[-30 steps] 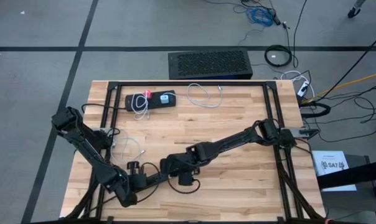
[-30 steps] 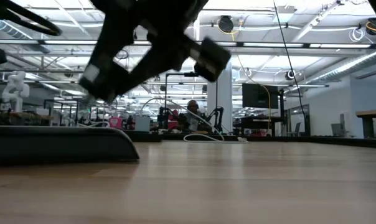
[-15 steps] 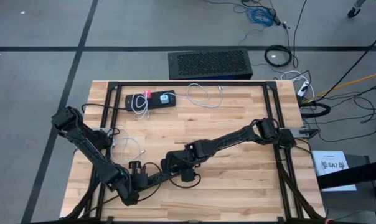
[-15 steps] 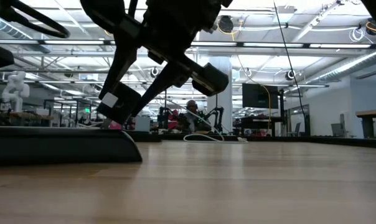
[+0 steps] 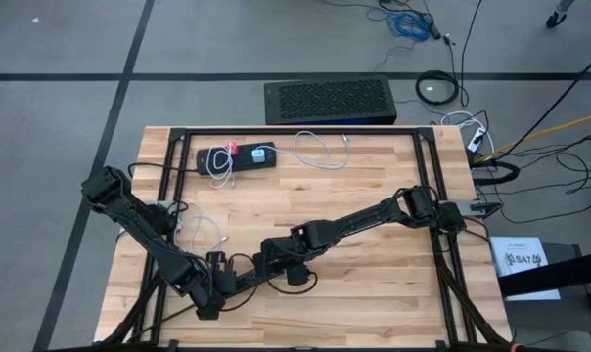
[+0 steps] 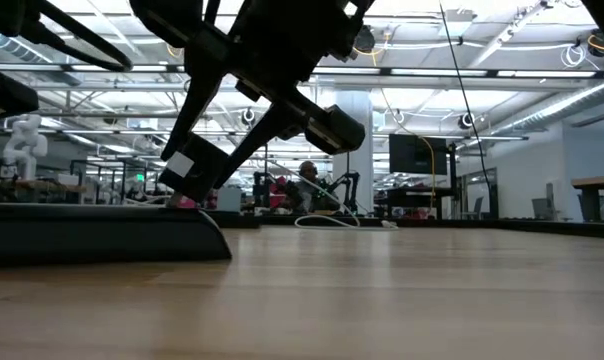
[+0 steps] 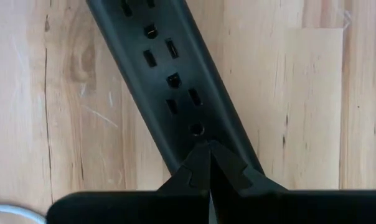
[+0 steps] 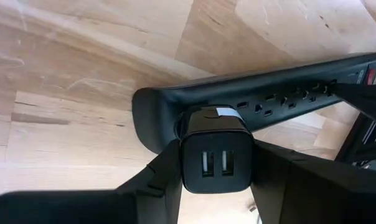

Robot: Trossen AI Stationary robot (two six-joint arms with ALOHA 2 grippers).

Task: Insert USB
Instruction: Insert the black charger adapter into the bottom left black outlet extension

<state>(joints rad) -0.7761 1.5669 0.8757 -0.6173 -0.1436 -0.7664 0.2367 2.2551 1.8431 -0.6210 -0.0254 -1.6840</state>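
Now the right end effector (image 8: 214,163) grips a black USB charger (image 8: 214,152) between its fingers, directly over the near end of a black power strip (image 8: 263,93) lying on the table (image 5: 374,254) at about seven o'clock. Closed and empty, the left end effector (image 7: 208,155) presses on the strip's other end.

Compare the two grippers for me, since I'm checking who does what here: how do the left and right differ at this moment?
The right gripper is clamped on a black USB charger block, while the left gripper holds nothing. The left gripper's fingers are shut tip to tip; the right gripper's stand apart around the block. The left sits at one end of the black power strip, the right at the other. Both are dark and hover close over that strip.
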